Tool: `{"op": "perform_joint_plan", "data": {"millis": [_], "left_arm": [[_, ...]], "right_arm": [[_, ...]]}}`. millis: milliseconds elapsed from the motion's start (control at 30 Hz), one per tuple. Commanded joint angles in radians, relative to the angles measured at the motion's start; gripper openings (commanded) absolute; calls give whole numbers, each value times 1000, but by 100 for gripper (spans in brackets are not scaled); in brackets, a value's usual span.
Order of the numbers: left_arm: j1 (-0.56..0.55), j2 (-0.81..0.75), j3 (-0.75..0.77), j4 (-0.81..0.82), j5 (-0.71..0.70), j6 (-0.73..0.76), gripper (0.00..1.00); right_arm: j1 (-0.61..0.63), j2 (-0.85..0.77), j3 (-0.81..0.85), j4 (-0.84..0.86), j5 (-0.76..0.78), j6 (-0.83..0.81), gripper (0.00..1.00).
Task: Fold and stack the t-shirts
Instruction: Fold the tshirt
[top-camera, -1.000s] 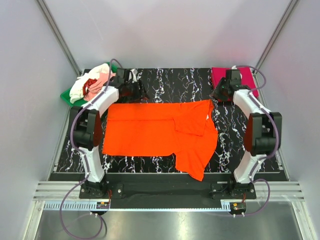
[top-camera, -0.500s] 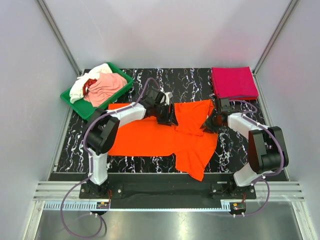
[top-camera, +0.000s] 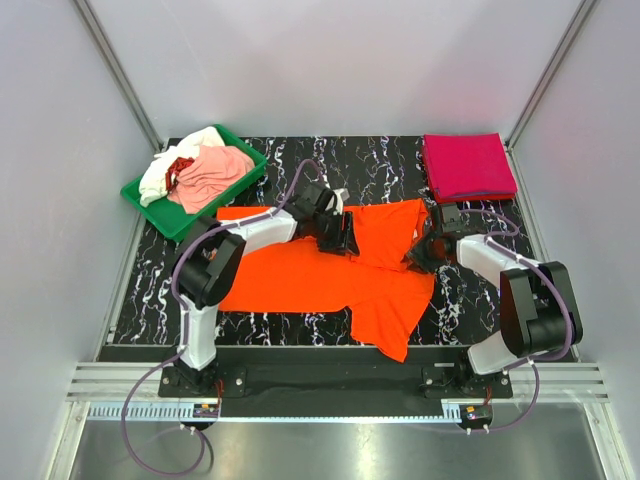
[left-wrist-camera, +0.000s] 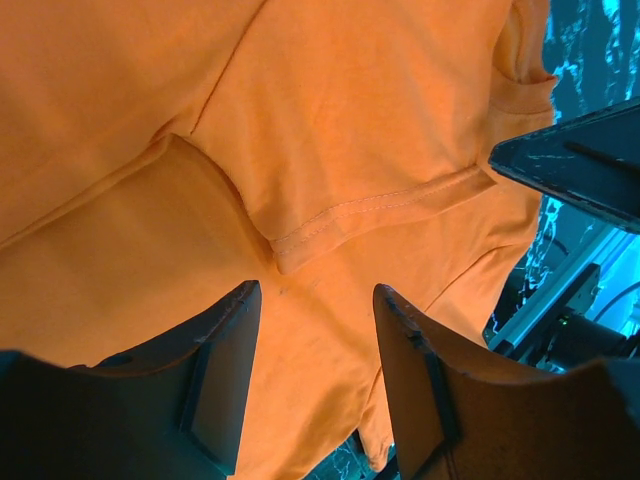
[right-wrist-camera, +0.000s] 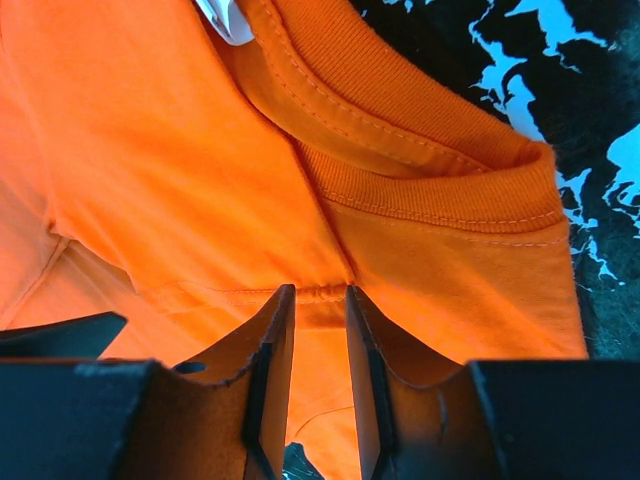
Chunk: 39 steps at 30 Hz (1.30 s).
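At the far left a green tray holds a heap of pale pink, white and red t-shirts. The orange t-shirt lies spread across the middle of the black marbled table, with its right part folded over and one end hanging towards the near edge.

The left gripper reaches over to the middle of the orange t-shirt. In the left wrist view this gripper has its fingers wide apart just above a sleeve hem, holding nothing.

The right gripper sits at the right edge of the orange t-shirt, just beside the collar and a white label. In the right wrist view this gripper has its fingers narrow, with cloth in the gap; I cannot tell whether they pinch it.

At the far right corner lies a folded magenta t-shirt, apart from both grippers.
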Motion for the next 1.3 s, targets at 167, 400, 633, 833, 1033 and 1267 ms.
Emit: {"op": "perform_joint_plan", "data": {"millis": [167, 400, 633, 833, 1033, 1267], "left_arm": [[-24, 32, 23, 39, -19, -11, 53], [-33, 55, 32, 39, -17, -10, 51], [-35, 59, 51, 35, -20, -10, 20], [-35, 49, 64, 15, -11, -5, 0], [-33, 10, 61, -17, -37, 12, 0], [-33, -5, 68, -68, -71, 27, 0]], "right_arm": [[25, -47, -38, 27, 52, 48, 37], [39, -50, -52, 27, 80, 87, 38], [45, -90, -79, 90, 92, 93, 21], [59, -155, -125, 114, 97, 131, 0], [102, -290, -173, 85, 171, 186, 0], [267, -365, -208, 39, 286, 295, 0]]}}
